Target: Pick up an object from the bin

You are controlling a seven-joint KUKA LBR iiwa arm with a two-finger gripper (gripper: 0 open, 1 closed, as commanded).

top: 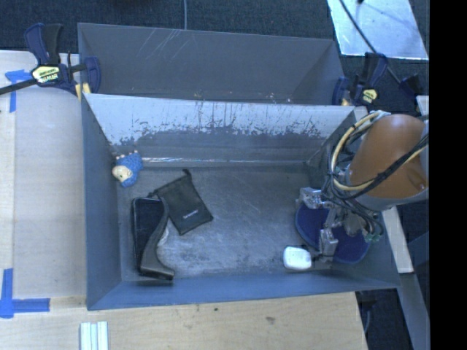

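Grey metal bin [241,228] fills the centre of the frame, w/ the arm coming in from the right edge. Its rounded orange-brown wrist cover [390,159] sits at mid right, w/ yellow and black cables [341,155] looped along its left side. Below that, the gripper [326,246] is down in the lower right corner of the bin, approx. over the middle of a dark blue flat round disc-like thing [352,252]. That disc lies on the floor there, close to the right wall. Can't tell if the jaws are spread or pressed together, as the metal parts overlap from this angle. Just left of the gripper tip, touching or nearly so, lies a small white rounded lump [295,258], close to the front wall. Other items are well apart from it, on the left side of the floor:
- a black square fabric pouch [184,204], lying tilted
- a black long boot-shaped object [149,239] just beside the pouch, to its lower left
- a small blue and yellow toy figure [126,169] in the upper left corner of the floor, by the back wall
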